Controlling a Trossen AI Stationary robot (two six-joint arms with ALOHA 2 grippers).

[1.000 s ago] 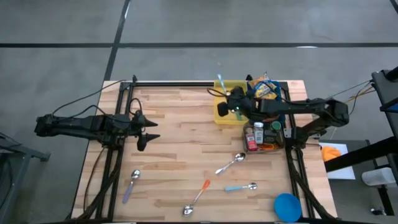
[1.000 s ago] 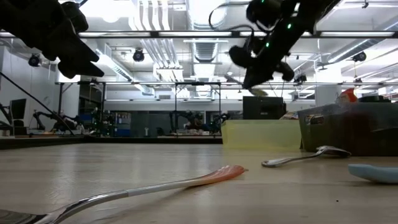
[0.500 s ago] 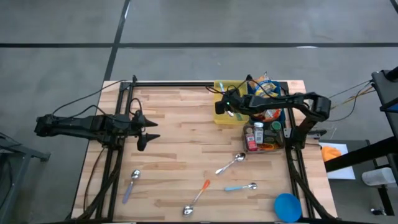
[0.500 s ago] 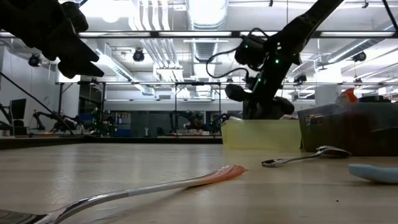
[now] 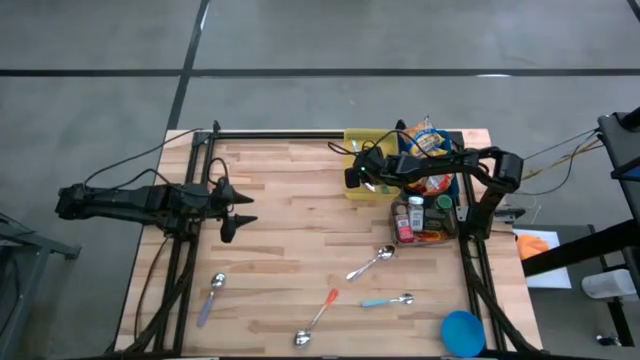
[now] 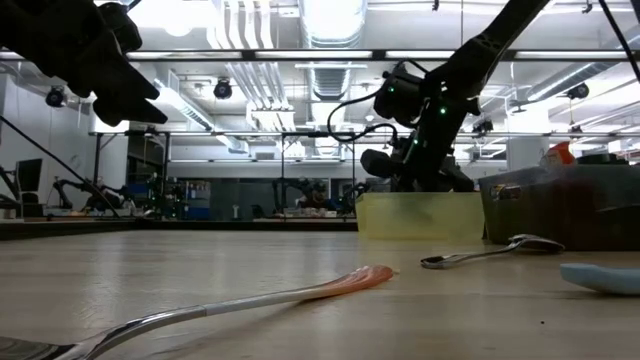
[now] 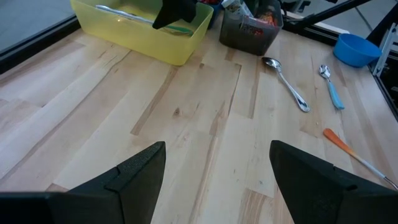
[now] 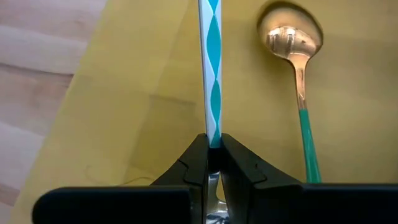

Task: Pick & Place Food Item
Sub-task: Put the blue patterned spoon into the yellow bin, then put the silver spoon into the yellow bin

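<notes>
— Right hand (image 8: 213,163): what do you see it doing?

— Your right hand is clamped on the handle of a teal-and-white patterned spoon (image 8: 209,68), low inside the yellow bin (image 5: 356,186) at the counter's far edge. You can see a second spoon with a green handle (image 8: 301,87) lying in the bin just beside it.

— And your left hand?

— Your left hand (image 5: 234,209) hangs above the counter (image 5: 290,250) near its left edge, fingers (image 7: 137,175) apart and holding nothing.

— Where are the other things?

— A dark basket (image 5: 428,236) of food items sits just beside the bin, toward the right edge. Near the front edge you have loose spoons: orange-handled (image 5: 318,318), blue-handled (image 5: 388,300), purple-handled (image 5: 211,297) and plain metal (image 5: 372,262). A blue bowl (image 5: 462,332) sits at the front right corner.
</notes>
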